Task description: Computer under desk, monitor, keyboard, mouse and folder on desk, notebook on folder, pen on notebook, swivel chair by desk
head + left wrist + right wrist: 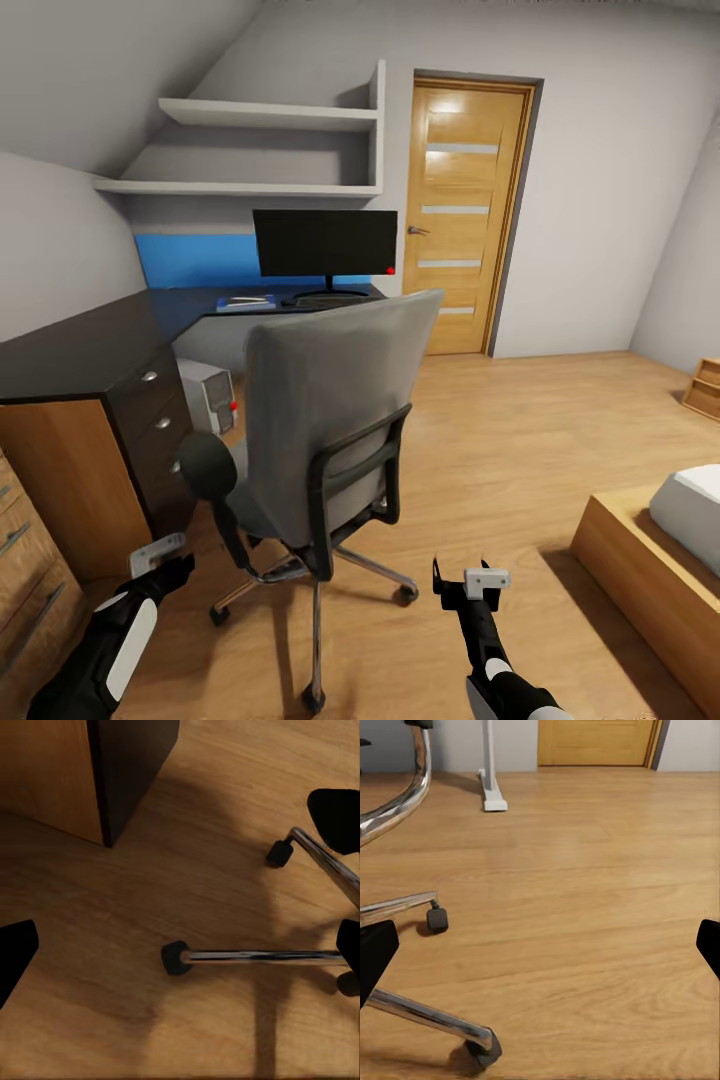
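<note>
The swivel chair stands mid-room with its grey back toward me, hiding its seat. Behind it the monitor stands on the black-topped desk. A flat blue thing lies left of the monitor's base; I cannot tell whether it is the folder or the notebook. The computer sits under the desk. Keyboard, mouse and pen are hidden or too small to make out. My left gripper hangs open over the chair's chrome legs. The right gripper is open beside the star base.
A light wooden drawer chest is at my near left, beside the desk's dark drawers. A bed fills the near right. The door is shut at the back. The desk's white pedestal leg stands beyond the chair. Bare wooden floor lies between chair and bed.
</note>
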Robot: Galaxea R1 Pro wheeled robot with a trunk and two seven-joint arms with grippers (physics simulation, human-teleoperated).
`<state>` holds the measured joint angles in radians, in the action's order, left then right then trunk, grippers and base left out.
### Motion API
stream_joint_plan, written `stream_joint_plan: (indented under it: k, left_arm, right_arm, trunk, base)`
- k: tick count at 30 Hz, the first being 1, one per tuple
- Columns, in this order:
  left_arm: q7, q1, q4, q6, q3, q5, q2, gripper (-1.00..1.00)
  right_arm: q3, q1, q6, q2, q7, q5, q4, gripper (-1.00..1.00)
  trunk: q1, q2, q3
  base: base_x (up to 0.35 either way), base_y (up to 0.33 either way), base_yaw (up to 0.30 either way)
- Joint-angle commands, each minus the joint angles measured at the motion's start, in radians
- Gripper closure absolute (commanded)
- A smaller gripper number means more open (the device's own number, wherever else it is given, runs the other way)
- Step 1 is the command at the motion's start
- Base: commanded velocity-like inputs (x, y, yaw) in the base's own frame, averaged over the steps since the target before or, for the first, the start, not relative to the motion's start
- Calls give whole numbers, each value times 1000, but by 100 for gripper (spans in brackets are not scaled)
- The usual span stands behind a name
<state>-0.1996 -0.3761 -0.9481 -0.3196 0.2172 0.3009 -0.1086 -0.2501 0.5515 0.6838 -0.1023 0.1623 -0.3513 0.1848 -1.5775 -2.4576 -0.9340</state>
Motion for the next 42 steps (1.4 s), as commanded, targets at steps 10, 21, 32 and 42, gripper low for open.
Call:
stream_joint_plan:
  k: [10,21,32,42]
  left_arm:
    - [-7,0,2,-4,-1,11,1,-100]
    - [-1,0,71,11,1,14,1,-100]
    - [4,0,200,296,2,10,1,-100]
    - [19,0,331,437,2,11,-1,-100]
  right_arm:
    - [-4,1,2,0,8,-10,-1,-100]
    - [-5,1,-20,-2,11,-3,2,-100]
    - [-3,12,-292,-28,47,-2,83,-100]
    - [1,81,-590,-58,42,-2,259,-100]
  trunk:
    - [0,0,-1]
    - [0,0,-1]
    - [0,0,-1]
    - [0,0,-1]
  base:
    - [-241,19,0]
    - [-326,1,0]
    - [-85,0,0]
    - [-1,0,0]
